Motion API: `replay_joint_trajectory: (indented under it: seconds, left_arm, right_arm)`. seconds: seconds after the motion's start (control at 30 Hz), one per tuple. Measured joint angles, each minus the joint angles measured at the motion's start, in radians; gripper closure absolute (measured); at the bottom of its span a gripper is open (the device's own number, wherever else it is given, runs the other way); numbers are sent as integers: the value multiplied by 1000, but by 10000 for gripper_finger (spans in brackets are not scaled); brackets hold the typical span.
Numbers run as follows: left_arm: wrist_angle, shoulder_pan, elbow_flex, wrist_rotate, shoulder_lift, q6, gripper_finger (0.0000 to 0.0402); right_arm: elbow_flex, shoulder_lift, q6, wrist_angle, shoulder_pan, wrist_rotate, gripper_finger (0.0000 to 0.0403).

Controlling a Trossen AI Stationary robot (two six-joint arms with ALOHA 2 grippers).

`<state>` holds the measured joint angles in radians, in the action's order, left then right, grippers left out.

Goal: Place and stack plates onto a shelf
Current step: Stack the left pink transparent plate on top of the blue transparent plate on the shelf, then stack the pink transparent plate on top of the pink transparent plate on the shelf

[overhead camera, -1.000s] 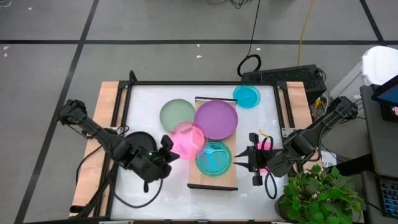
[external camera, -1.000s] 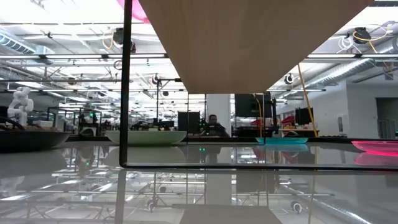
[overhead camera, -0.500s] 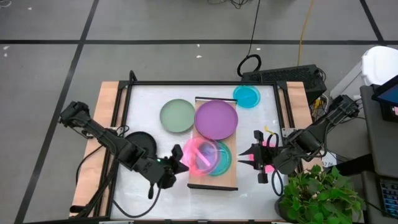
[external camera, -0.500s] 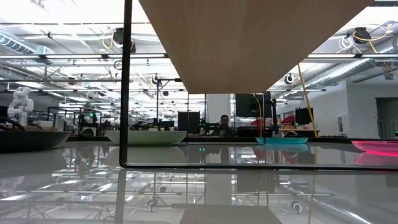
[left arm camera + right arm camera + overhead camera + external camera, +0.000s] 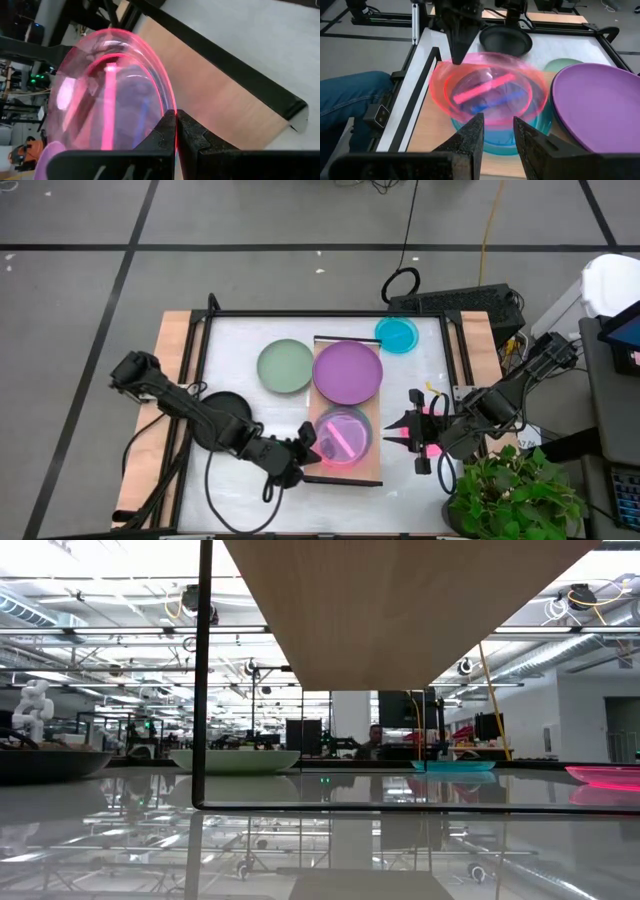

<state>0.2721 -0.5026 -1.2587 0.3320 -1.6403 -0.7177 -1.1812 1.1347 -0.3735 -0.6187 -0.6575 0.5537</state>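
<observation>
My left gripper (image 5: 308, 448) is shut on a small pink plate (image 5: 342, 438), which is over a cyan plate (image 5: 492, 145) on the near end of the light-wood shelf (image 5: 345, 472). A large purple plate (image 5: 348, 372) lies on the shelf's far end. The sage-green plate (image 5: 285, 366), the black plate (image 5: 225, 408) and a second cyan plate (image 5: 397, 334) rest flat on the white tabletop. My right gripper (image 5: 392, 430) is open, to the right of the shelf, pointing at the pink plate. A second pink plate (image 5: 605, 776) lies under it. My left gripper pinches the pink plate's rim (image 5: 167, 100) between its two fingers, on the plate's left side (image 5: 451, 67). The fingers come in from the table's left, slanting down. The plate sits tilted over the cyan plate; whether the two touch, I cannot tell.
The shelf's thin dark frame (image 5: 205, 670) stands at its far end. A black frame (image 5: 200, 360) borders the tabletop. A potted plant (image 5: 510, 490) sits at the near right corner, and a keyboard (image 5: 455, 300) lies beyond the far edge. A person (image 5: 375, 740) is in the room behind.
My left gripper has moved toward the table's right and near edge, carrying the pink plate from the shelf's left edge to above the cyan plate. The plate has come down from a steeper tilt to nearly level over the cyan plate.
</observation>
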Motion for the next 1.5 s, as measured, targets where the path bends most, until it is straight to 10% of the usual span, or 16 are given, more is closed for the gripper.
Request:
replay_joint_trajectory:
  seconds: [0.77, 1.5]
  left_arm:
    - [-19, 50, 0, -15, -10, 189, 298]
    - [8, 8, -44, 20, -9, 298, 293]
  right_arm:
    - [0, 0, 0, 1, 0, 0, 312]
    - [28, 1, -73, -19, 0, 0, 312]
